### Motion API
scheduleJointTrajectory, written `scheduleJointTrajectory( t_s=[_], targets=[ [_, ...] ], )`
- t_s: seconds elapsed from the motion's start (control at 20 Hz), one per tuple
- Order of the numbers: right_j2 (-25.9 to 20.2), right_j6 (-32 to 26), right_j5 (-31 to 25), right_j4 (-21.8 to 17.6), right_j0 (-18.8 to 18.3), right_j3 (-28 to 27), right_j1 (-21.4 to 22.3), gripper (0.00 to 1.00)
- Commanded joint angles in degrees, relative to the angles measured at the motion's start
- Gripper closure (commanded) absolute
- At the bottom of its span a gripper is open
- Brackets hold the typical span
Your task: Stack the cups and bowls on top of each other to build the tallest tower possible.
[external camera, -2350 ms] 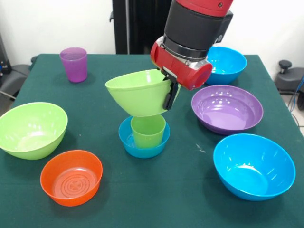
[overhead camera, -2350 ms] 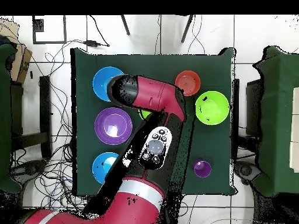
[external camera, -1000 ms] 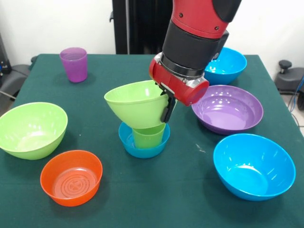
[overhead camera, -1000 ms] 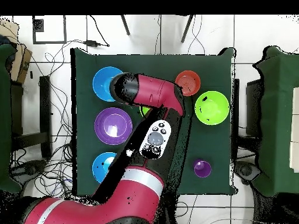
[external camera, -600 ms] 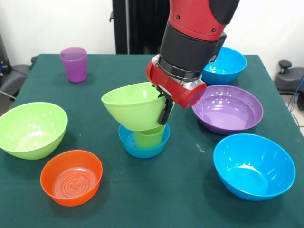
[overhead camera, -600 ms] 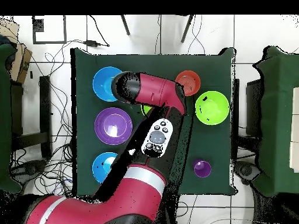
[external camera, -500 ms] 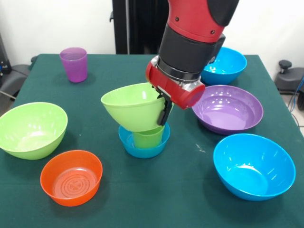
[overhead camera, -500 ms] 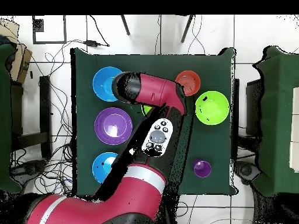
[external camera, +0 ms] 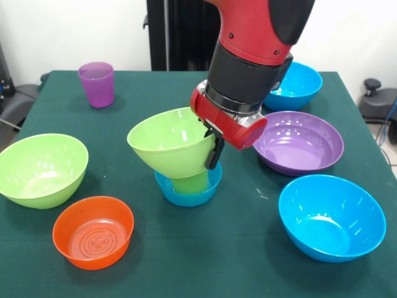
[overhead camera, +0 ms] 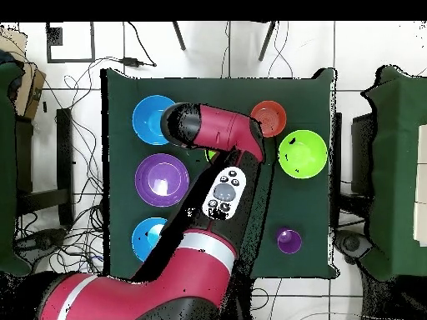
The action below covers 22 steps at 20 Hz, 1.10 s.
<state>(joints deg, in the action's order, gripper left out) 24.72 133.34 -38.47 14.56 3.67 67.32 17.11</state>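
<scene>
Jaws (external camera: 213,149): clamped on glossy lime green plastic bowl's (external camera: 167,144) rim.
Bowl: tilted, over translucent green cup (external camera: 191,184) in small blue bowl (external camera: 186,192).

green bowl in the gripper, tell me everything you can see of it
The green bowl is glossy lime plastic, round, wide at the rim and tapering to a narrow base. It is tilted, its opening facing up and toward the camera's left. The gripper is shut on its right rim. Its base sits on the green cup, which stands in the small blue bowl at mid-table.
</scene>
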Motion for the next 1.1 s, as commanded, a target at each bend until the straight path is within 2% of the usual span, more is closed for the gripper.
scheduleJointTrajectory(
  t_s=[0.05, 0.65, 1.1],
  targets=[
    [-5.4, -2.4, -2.4, -4.3, -1.5, -1.1, -0.6, 1.0],
    [-4.9, -1.6, -3.6, -4.3, -0.5, 0.2, 0.1, 1.0],
    [-2.3, 0.2, -5.5, -5.4, 1.9, -0.3, -1.9, 1.0]
  ],
)
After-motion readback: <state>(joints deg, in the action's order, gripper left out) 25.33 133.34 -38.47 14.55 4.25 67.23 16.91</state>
